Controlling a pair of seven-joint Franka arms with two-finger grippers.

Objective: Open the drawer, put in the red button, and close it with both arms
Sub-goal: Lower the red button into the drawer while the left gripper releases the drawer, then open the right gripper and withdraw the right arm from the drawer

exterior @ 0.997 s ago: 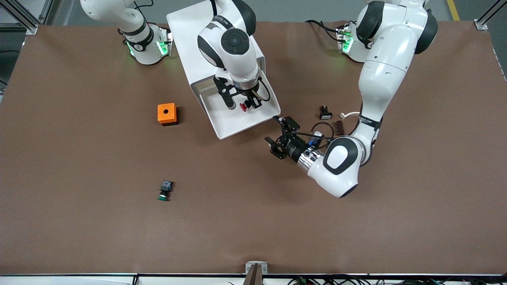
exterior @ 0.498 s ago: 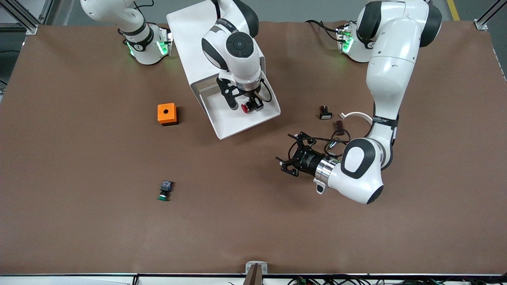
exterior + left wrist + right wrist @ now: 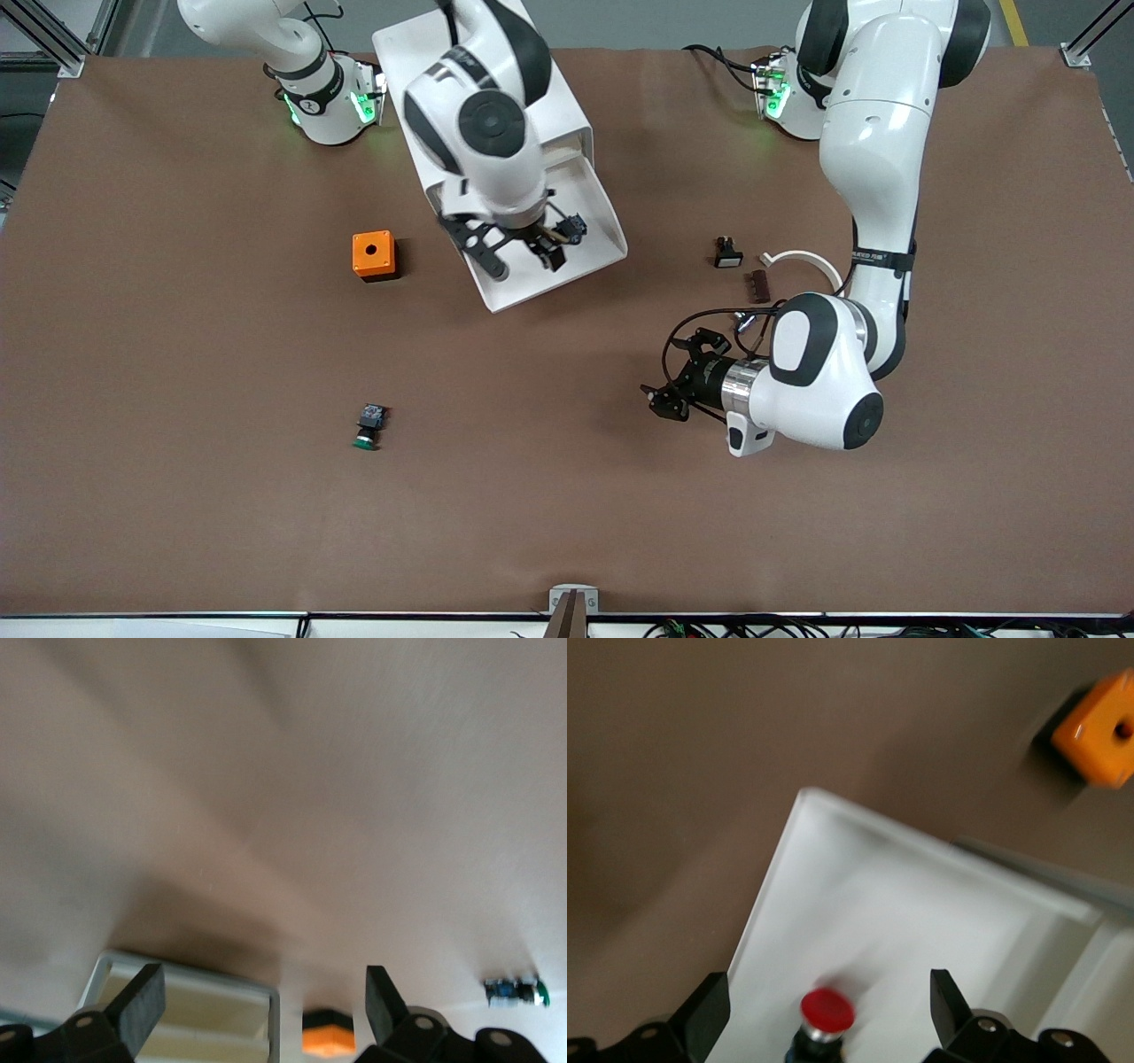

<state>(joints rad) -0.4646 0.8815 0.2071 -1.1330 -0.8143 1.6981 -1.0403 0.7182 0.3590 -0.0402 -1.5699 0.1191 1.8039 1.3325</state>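
So the red button [image 3: 827, 1011] is sitting in the pulled-out drawer [image 3: 585, 190] of the white cabinet [image 3: 421, 53], cap up. The right gripper [image 3: 523, 252] hangs just over the drawer, fingers spread wide, holding nothing. The left gripper [image 3: 678, 381] is over bare table, nearer the front camera than the cabinet, also wide open and empty. The orange box [image 3: 373, 255] and green button [image 3: 368, 426] sit on the table.

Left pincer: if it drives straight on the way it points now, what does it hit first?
Probably nothing soon. The left pincer, open, points across bare table toward the right arm's end; the green-capped button lies off to one side of that line, though depth is unclear.
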